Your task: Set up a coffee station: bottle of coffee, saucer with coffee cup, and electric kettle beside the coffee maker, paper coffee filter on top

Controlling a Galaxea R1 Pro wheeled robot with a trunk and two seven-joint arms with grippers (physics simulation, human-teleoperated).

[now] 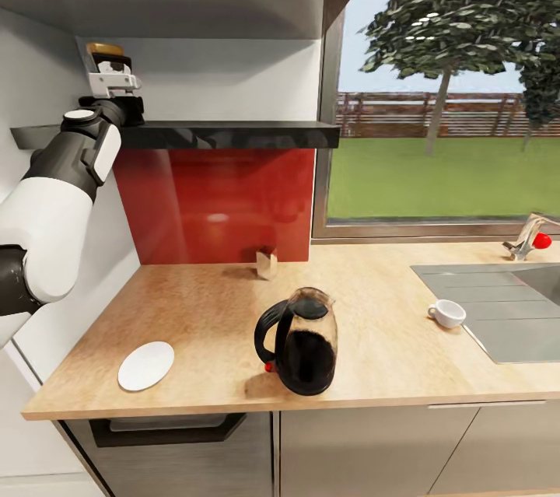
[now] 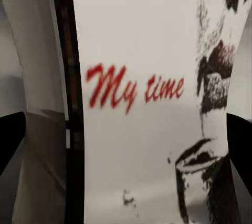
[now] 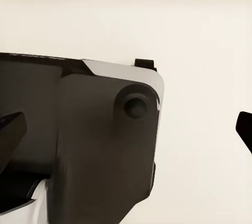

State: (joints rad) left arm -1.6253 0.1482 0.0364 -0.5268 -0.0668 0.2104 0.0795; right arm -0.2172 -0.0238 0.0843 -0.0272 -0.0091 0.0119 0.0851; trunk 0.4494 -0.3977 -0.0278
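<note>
Head view: I've got my left gripper (image 1: 114, 85) up at the kitchen shelf (image 1: 225, 134), around the bottle of coffee (image 1: 107, 60) standing there, since it has to go down to the countertop (image 1: 210, 302). Electric kettle (image 1: 305, 341), saucer (image 1: 146, 365), coffee cup (image 1: 447, 313) wait below.

Left wrist: label close between fingertips; can't tell if I'm clamped.

Right wrist: right gripper (image 3: 128, 129) spread, holding nothing.

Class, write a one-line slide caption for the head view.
Left hand reaches the bottle of coffee on the kitchen shelf; electric kettle, saucer and coffee cup wait on the countertop.
</note>
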